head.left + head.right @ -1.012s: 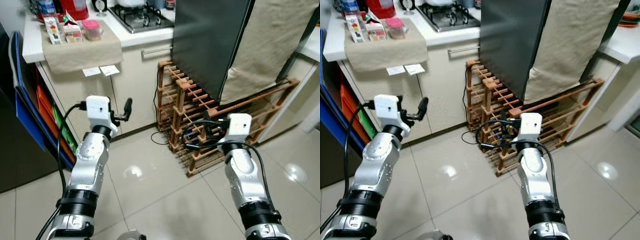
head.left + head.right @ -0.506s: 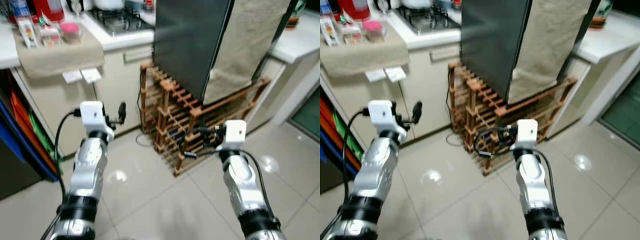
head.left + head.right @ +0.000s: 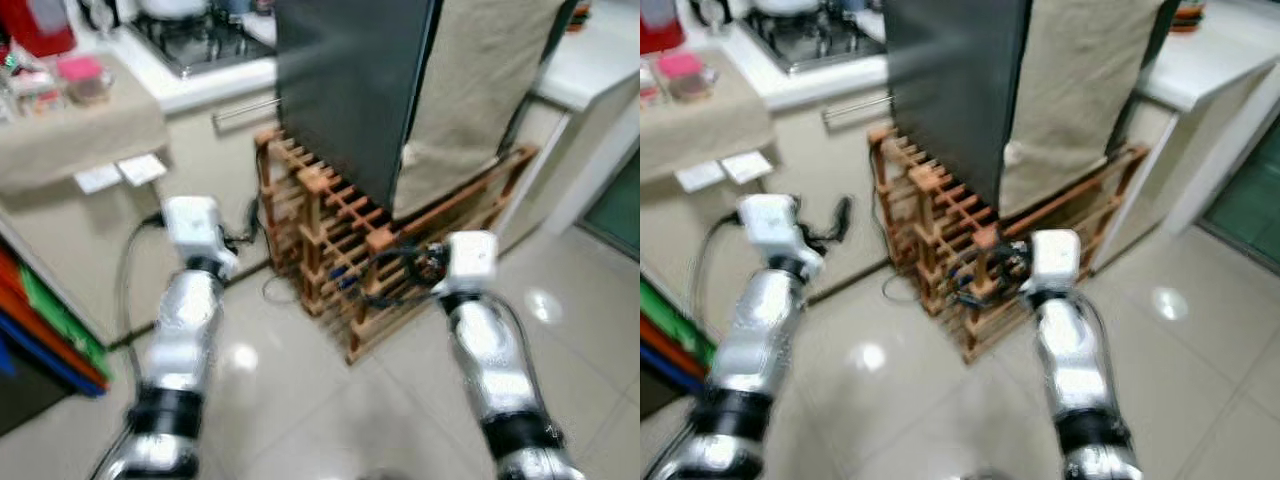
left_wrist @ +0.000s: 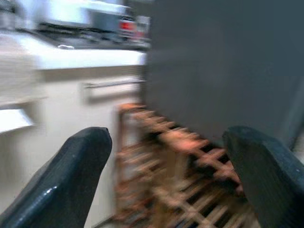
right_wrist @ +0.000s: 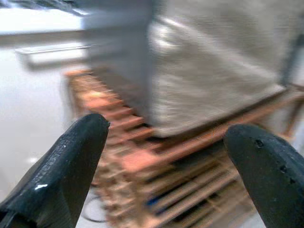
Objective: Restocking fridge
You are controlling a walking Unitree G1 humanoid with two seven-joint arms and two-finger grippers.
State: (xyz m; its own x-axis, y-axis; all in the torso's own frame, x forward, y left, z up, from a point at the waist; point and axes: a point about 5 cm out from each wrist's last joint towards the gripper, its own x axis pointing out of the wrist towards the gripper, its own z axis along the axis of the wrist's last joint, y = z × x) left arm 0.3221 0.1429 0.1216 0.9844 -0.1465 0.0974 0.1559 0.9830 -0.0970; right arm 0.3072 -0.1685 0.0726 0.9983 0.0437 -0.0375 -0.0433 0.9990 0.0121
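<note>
A tall dark fridge (image 3: 350, 90) stands ahead with its door closed, a beige cloth (image 3: 480, 90) draped over its right side. A wooden slatted rack (image 3: 340, 250) sits on the tiled floor (image 3: 300, 400) at its foot. To the left runs a white worktop (image 3: 190, 85) with a gas hob (image 3: 195, 35). The left end effector (image 4: 166, 180) and right end effector (image 5: 166, 175) both hover released, fingers spread wide, holding nothing, facing the rack and fridge.

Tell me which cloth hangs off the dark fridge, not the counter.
The taller beige cloth, hanging down the fridge over the wooden rack; the other cloth covers the counter.
</note>
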